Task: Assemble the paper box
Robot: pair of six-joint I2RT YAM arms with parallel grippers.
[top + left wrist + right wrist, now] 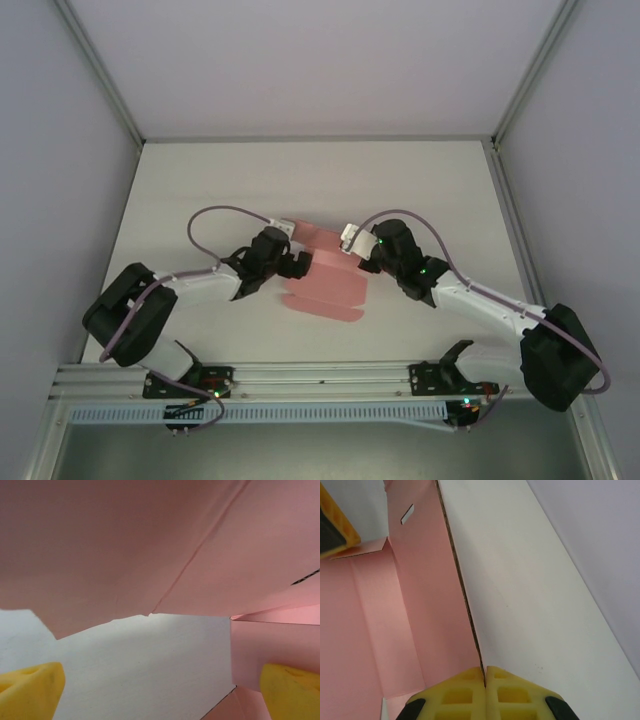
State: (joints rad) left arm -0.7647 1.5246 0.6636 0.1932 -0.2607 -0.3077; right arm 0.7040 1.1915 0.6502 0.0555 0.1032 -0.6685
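Clamped yellow right gripper (485, 677) is pinching an edge of the paper box (325, 285) lying half-flat at frame centre, left gripper (160, 687) is gaping open beside it, so I'm guessing it's early folding, next needing a side flap raised

Seen from above, the left arm (195, 285) and right arm (490, 305) reach inward from their bases at the near edge, elbows splayed outward and wrists drawn close together at the middle. The left gripper (160, 695) stands wide open, its yellow fingers (32, 685) spread far to either side. The right gripper (485, 677) is pressed closed, its padded tips flush together, pinching the thin edge of the pink paper box (430, 605)
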